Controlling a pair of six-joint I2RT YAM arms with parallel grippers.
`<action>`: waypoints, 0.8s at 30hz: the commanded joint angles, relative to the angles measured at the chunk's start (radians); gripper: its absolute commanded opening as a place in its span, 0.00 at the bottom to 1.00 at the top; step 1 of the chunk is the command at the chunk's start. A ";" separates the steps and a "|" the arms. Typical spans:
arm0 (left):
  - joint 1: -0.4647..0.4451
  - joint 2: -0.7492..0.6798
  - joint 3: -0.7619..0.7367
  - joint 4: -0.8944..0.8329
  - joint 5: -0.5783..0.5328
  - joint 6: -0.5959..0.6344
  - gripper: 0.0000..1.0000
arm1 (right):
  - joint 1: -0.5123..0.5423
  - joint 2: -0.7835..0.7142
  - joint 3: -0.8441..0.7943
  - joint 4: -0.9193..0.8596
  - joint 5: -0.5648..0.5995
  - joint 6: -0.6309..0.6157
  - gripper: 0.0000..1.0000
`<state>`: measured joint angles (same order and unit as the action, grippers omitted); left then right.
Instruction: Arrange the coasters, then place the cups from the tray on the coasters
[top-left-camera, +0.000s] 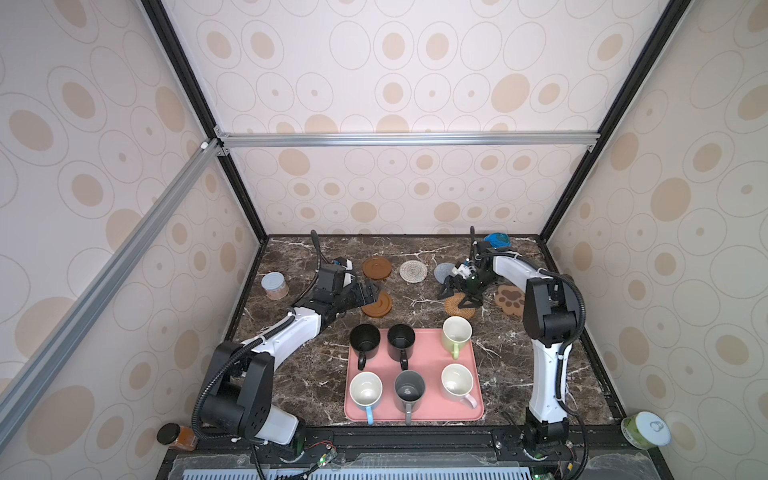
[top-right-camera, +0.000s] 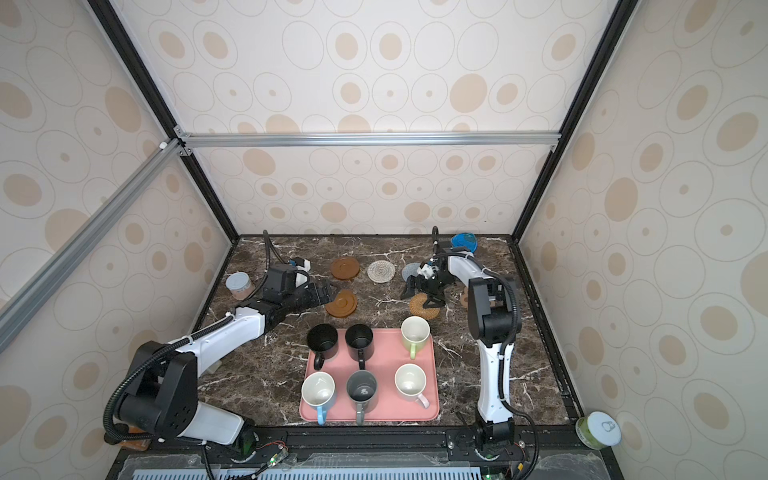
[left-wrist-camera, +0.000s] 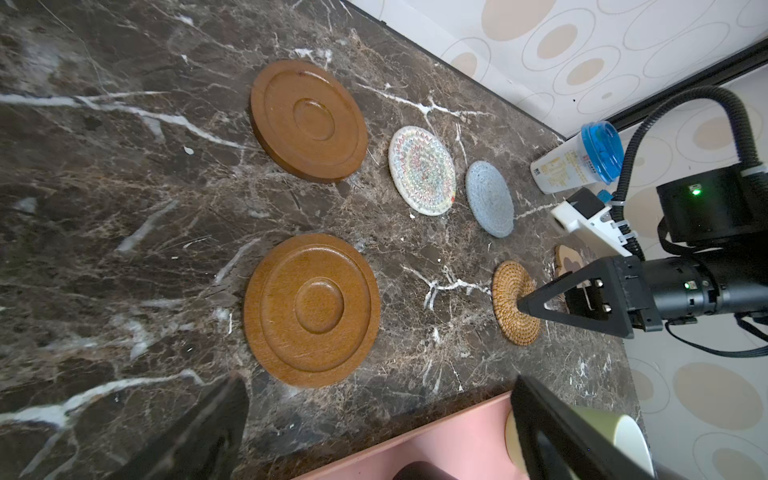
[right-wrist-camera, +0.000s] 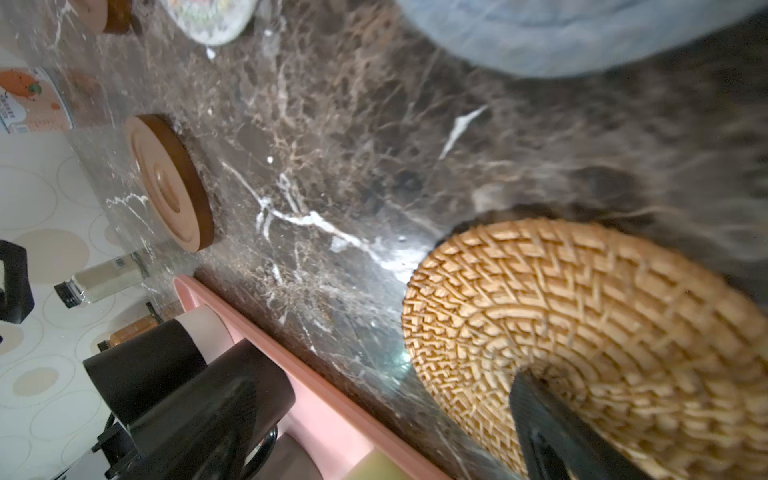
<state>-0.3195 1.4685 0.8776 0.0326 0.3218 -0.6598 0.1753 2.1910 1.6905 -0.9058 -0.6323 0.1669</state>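
Bare dark marble tabletop (top-left-camera: 303, 374) lies open on both sides of the flat pink rectangular tray (top-left-camera: 428, 349); six handled ceramic mugs (top-left-camera: 409, 390) crowd it, narrow gaps between; the white-and-black right arm (top-left-camera: 544, 374) stands near its right edge; a grey-lidded clear jar (top-left-camera: 275, 286) occupies the far left.

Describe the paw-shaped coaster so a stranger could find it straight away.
Start at the pink tray in the middle of the marble table and go to the light green mug at its far right corner. Just beyond and to the right, beside the tan rattan coaster, lies the paw coaster. It alone isn't round: a tan paw outline with dark brown pads.
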 joint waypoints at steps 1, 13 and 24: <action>0.007 -0.033 -0.003 0.010 -0.014 -0.010 1.00 | 0.027 0.056 0.007 -0.036 -0.044 0.009 0.99; 0.014 -0.060 -0.030 0.013 -0.019 -0.013 1.00 | 0.081 0.144 0.104 -0.010 -0.119 0.087 0.99; 0.017 -0.061 -0.041 0.016 -0.012 -0.014 1.00 | 0.140 0.215 0.205 0.011 -0.137 0.153 0.99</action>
<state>-0.3092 1.4319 0.8356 0.0372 0.3122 -0.6624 0.2798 2.3394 1.8885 -0.9115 -0.7925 0.3012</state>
